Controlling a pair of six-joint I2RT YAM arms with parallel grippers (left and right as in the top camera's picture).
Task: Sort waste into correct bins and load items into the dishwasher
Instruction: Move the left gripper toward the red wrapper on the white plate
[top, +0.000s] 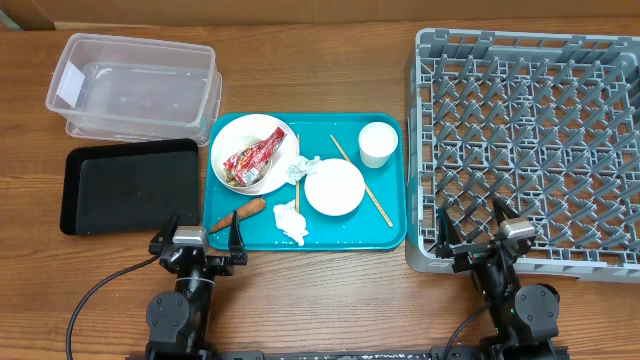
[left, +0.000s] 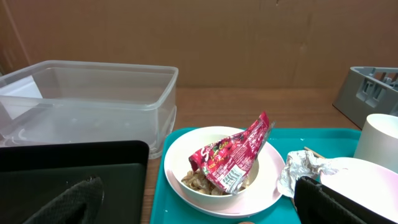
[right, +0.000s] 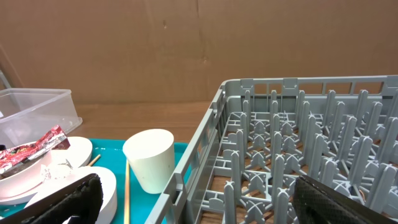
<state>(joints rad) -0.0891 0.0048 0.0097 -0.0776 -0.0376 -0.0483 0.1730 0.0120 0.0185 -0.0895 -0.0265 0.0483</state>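
A large white bowl (top: 244, 150) on the teal tray (top: 390, 232) holds a red snack wrapper (top: 252, 159) and brown food scraps (left: 199, 181). A foil ball (top: 297, 169), a smaller white bowl (top: 334, 187), a white cup (top: 376, 144), two chopsticks (top: 362, 182), white tissue (top: 290, 222) and an orange carrot (top: 238, 213) also lie there. The clear tub (top: 135, 88) and black tray (top: 125, 184) sit to the left, the grey dish rack (top: 535, 145) to the right. My left gripper (top: 199, 240) is open near the table's front, below the carrot. My right gripper (top: 478, 228) is open at the rack's front edge.
A brown cardboard wall (left: 205, 37) stands behind the table. The wooden table edge (top: 330, 300) runs along the front between the two arms.
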